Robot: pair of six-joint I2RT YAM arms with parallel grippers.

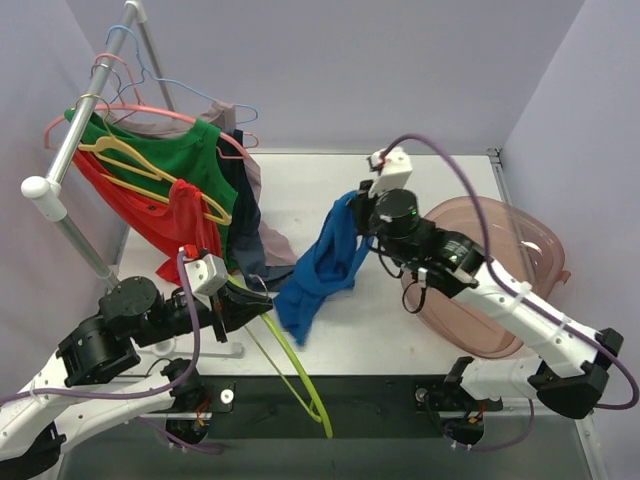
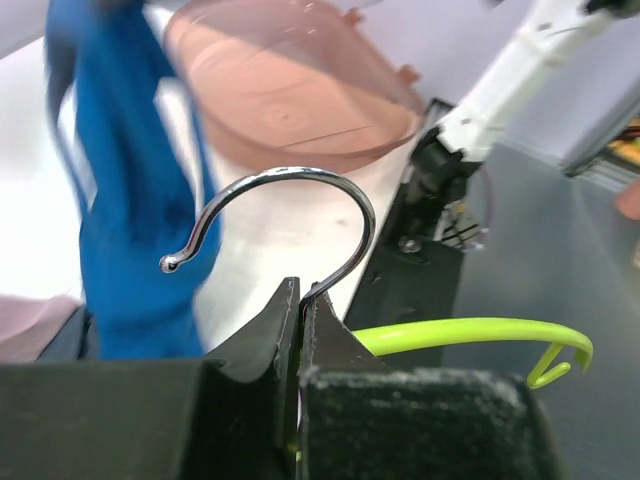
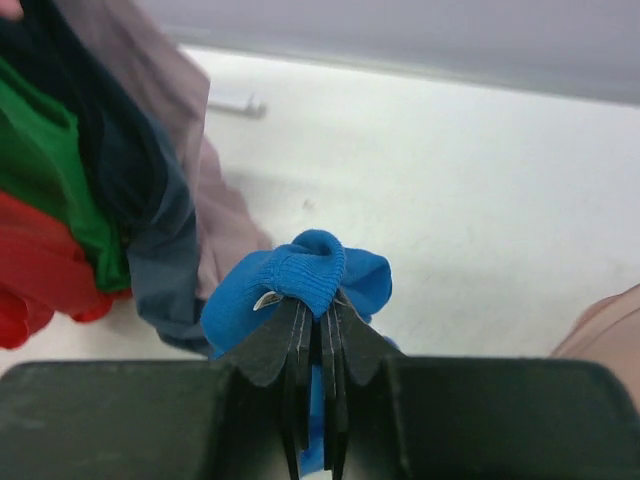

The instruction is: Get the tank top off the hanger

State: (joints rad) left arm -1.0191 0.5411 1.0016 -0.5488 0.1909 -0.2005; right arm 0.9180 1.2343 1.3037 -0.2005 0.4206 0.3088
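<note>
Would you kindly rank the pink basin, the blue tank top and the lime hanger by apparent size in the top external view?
Largest: pink basin.
Then: blue tank top, hanging bunched.
Smallest: lime hanger, only a thin outline.

Tank top (image 1: 325,262) in right gripper (image 1: 357,200)

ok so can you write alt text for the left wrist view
The left gripper has its fingers shut on the base of the metal hook of a lime green hanger. Behind the hook, to the left, hangs a blurred blue tank top, with a translucent pink basin farther back.
</note>
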